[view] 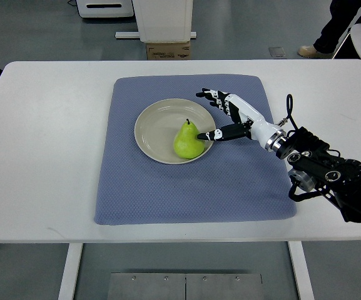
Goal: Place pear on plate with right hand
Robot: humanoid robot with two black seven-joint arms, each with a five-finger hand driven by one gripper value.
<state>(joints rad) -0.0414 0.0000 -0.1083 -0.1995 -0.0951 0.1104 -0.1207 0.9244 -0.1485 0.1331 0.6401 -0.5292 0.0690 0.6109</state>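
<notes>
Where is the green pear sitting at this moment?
In the top view, the green pear sits on the right part of the round beige plate, on the blue-grey cloth mat. The thumb tip of the right hand is at its right side.

The pear point(188, 141) fills the right part of the plate point(152, 128) with the right hand point(230, 115) spread just beside it, its thumb touching the fruit, so that side is blocked, while the plate's left half, the surrounding mat point(167, 194) and the white table point(42, 156) lie open.
</notes>
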